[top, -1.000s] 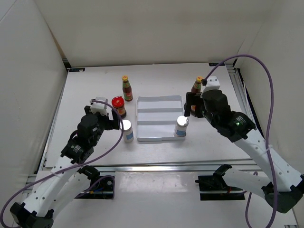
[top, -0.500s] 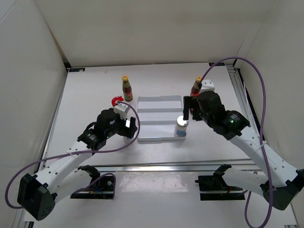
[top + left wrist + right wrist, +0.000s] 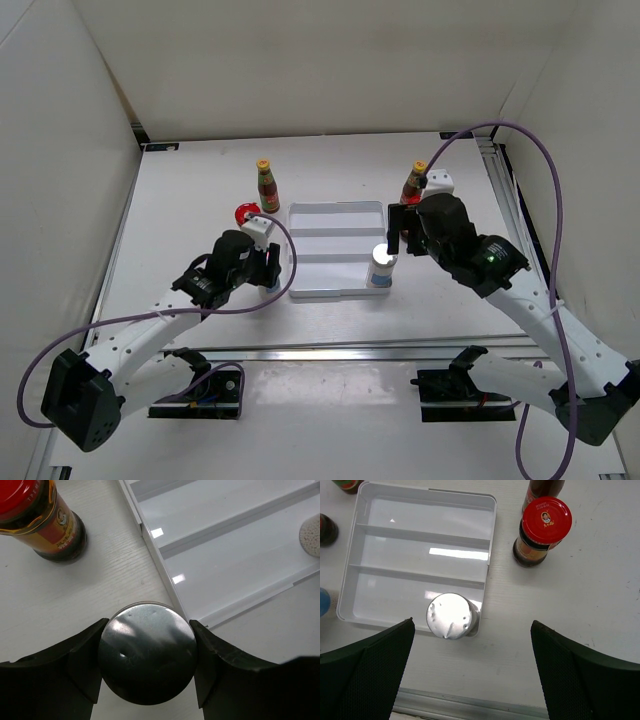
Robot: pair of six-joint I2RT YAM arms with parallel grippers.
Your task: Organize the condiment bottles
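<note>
One white counter [image 3: 180, 200] carries everything. Ridged white tray [image 3: 335, 222] sits mid-counter. Left jaws pinch a silver-capped shaker [image 3: 146, 652] by its sides, just beside tray's left rim, near end. Right jaws spread wide above the 2nd shaker [image 3: 449, 616], not touching it; it stands in tray's near-right corner. Red-lidded jars: one [image 3: 37, 515] left of tray, one [image 3: 545, 530] right. Slim yellow-capped bottles: one [image 3: 267, 185] near tray's far-left corner, other [image 3: 414, 180] near far-right.
</note>
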